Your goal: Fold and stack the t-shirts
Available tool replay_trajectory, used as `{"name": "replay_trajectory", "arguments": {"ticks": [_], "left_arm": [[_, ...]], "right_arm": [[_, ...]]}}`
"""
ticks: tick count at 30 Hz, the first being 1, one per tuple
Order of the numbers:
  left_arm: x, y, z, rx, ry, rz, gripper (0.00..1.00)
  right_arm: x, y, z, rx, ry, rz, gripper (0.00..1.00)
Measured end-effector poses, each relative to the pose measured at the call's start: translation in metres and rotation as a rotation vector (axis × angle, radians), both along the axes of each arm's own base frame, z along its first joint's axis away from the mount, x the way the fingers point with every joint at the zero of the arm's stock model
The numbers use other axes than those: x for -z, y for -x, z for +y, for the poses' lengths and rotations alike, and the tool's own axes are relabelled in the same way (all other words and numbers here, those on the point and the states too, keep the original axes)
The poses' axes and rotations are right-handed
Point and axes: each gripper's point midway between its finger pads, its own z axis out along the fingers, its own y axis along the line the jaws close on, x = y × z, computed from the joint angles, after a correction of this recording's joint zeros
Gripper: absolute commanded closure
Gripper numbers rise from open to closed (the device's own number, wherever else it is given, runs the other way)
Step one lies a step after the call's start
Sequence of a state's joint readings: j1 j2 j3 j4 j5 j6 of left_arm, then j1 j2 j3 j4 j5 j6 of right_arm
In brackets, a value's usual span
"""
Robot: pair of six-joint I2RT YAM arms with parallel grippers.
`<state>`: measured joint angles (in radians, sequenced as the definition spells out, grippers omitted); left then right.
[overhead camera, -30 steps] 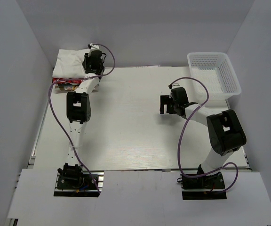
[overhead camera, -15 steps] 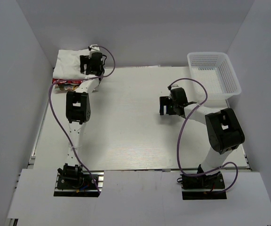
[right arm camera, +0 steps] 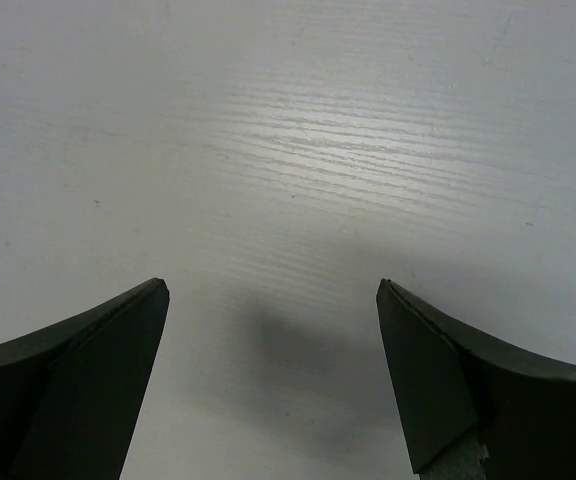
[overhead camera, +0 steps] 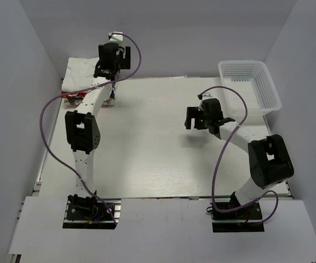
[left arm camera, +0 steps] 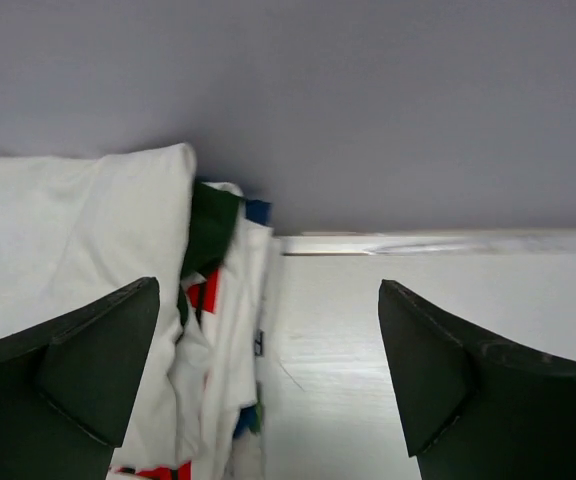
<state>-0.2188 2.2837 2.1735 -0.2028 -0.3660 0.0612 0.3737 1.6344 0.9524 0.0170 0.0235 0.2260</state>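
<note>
The t-shirts [overhead camera: 80, 72] lie folded in a stack at the table's back left corner, with a plain white layer on top. In the left wrist view the white top tee [left arm camera: 68, 230] covers layers showing a dark green patch [left arm camera: 211, 225] and red print [left arm camera: 203, 295]. My left gripper [overhead camera: 107, 70] hangs open well above the stack's right edge, holding nothing [left arm camera: 268, 300]. My right gripper [overhead camera: 193, 118] is open over the bare table right of centre, with only tabletop between its fingers [right arm camera: 271, 290].
A white plastic mesh basket [overhead camera: 267, 87] stands at the back right corner. Grey walls close in the white table [overhead camera: 147, 148] on the left, back and right. Purple cables loop from both arms.
The left gripper has opened, let go of the top white tee and risen toward the back wall. The right arm has shifted only slightly.
</note>
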Motion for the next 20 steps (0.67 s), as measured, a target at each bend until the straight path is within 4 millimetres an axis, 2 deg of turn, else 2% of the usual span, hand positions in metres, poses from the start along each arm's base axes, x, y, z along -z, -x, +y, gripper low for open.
{"name": "replay_trajectory", "arguments": {"ticks": [3, 5, 8, 9, 12, 15, 18, 20], "left_arm": [[-0.053, 0.039, -0.028, 0.169, 0.068, -0.026, 0.00], [-0.084, 0.081, -0.037, 0.235, 0.123, -0.049, 0.00], [-0.117, 0.152, -0.030, 0.245, 0.201, -0.087, 0.00], [-0.119, 0.180, -0.021, 0.219, 0.238, -0.097, 0.00], [-0.113, 0.253, 0.006, 0.116, 0.348, -0.105, 0.00], [-0.076, 0.308, 0.028, 0.011, 0.441, -0.074, 0.00], [-0.034, 0.332, 0.036, -0.059, 0.472, 0.021, 0.00], [-0.016, 0.336, 0.038, -0.092, 0.473, 0.082, 0.00]], "right_arm": [[-0.018, 0.003, -0.001, 0.009, -0.028, -0.041, 0.10], [-0.030, 0.009, -0.002, 0.018, -0.052, -0.070, 0.10], [-0.049, 0.020, -0.006, 0.035, -0.093, -0.117, 0.10], [-0.055, 0.025, -0.008, 0.044, -0.110, -0.138, 0.10], [-0.066, 0.038, -0.017, 0.091, -0.144, -0.179, 0.10], [-0.069, 0.048, -0.028, 0.142, -0.153, -0.203, 0.10], [-0.072, 0.055, -0.037, 0.187, -0.161, -0.219, 0.10], [-0.075, 0.059, -0.040, 0.204, -0.171, -0.234, 0.10]]}}
